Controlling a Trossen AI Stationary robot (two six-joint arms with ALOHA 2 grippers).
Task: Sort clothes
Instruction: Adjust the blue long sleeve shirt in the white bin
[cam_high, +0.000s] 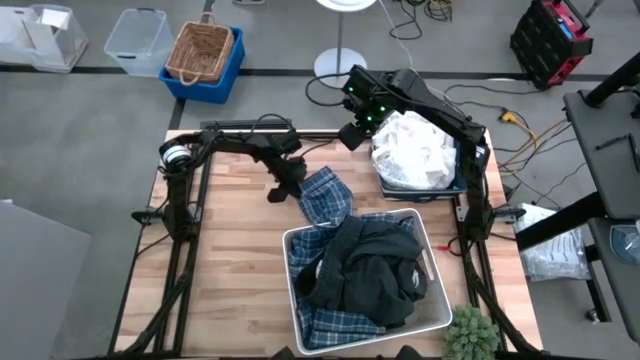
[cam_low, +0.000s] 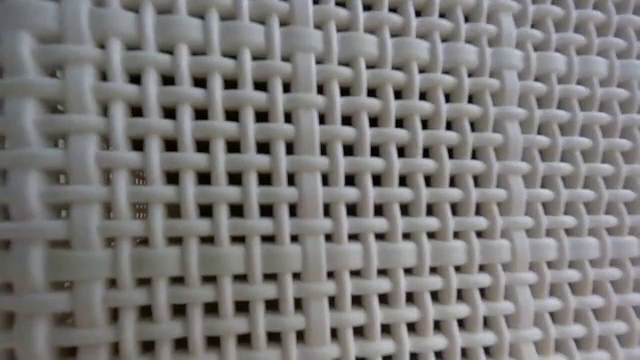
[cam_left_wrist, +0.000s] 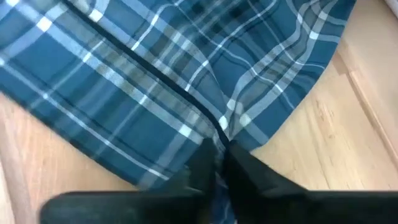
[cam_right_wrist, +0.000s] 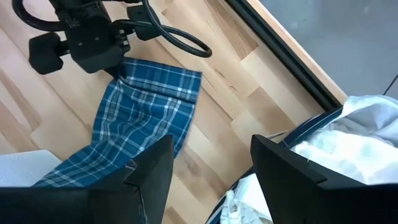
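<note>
Wooden table (cam_high: 230, 260), left tool (cam_left_wrist: 217, 163) pinching plaid garment (cam_high: 325, 195), grey floor (cam_high: 60, 120)

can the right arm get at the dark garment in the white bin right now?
Probably yes. The dark garment lies on top of the pile in the white bin, uncovered. The right gripper is open and empty, up by the white clothes; the left gripper pinches the plaid garment, off that path.

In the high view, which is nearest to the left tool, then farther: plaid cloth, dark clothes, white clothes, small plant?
1. Plaid cloth, pinched by the left tool.
2. Dark clothes, in the white bin.
3. White clothes, in the blue bin, far right.
4. Small plant, near right corner.
</note>
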